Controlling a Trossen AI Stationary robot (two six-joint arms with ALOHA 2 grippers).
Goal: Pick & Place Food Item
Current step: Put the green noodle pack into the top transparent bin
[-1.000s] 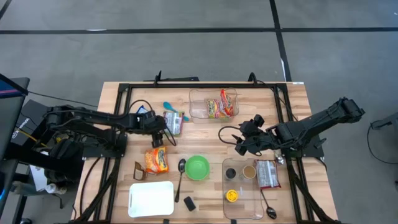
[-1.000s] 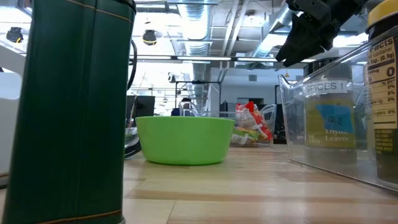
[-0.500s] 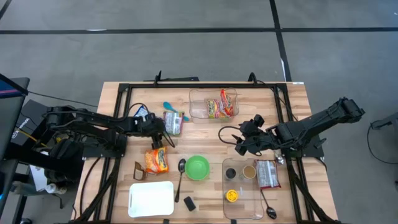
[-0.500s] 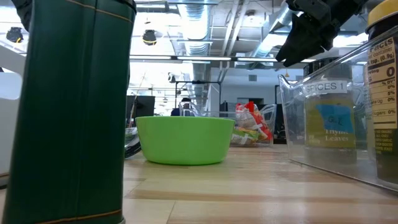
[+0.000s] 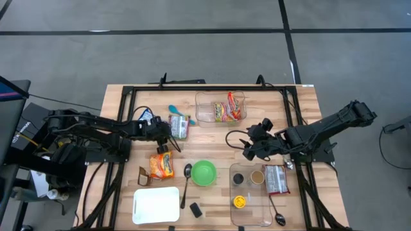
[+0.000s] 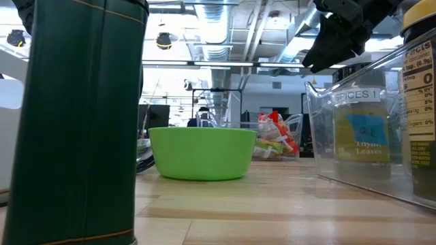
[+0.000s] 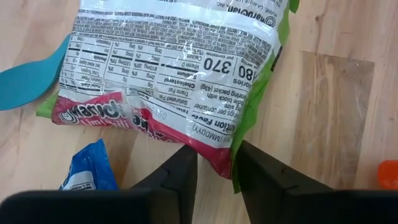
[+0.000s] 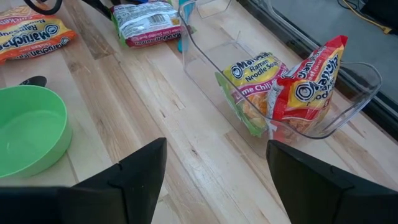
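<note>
Moved a little downward since the first high view: left hand (image 5: 162, 136), now low at the near edge of the noodle packet (image 5: 178, 126). Nothing else shifted on the worktop (image 5: 302, 102).

Left of middle in the high view: noodle packet lying flat, label side down, just beside a blue spoon (image 5: 173, 109). Looks light, soft and crinkly, with a hard brittle noodle block inside that can crack. Slippery plastic wrap too. Best to pinch the flat sealed edge, not the middle, and not to squeeze hard.

Close up in the left wrist view: left hand partly open, only a narrow gap left. Red and green edge of the packet sitting between the two fingers (image 7: 186, 168). Hard to say if pinched tight yet. Probably the taking-hold step, with lifting yet to come.

Below that, near the lower left: a second, orange noodle packet (image 5: 162, 165), close to the left hand.

Middle: green bowl (image 5: 204, 172), and above it a clear bin (image 5: 205, 112) with more packets inside.

Right of middle: right hand (image 5: 252, 149), up off the worktop, wide open, holding nothing, waiting.
</note>
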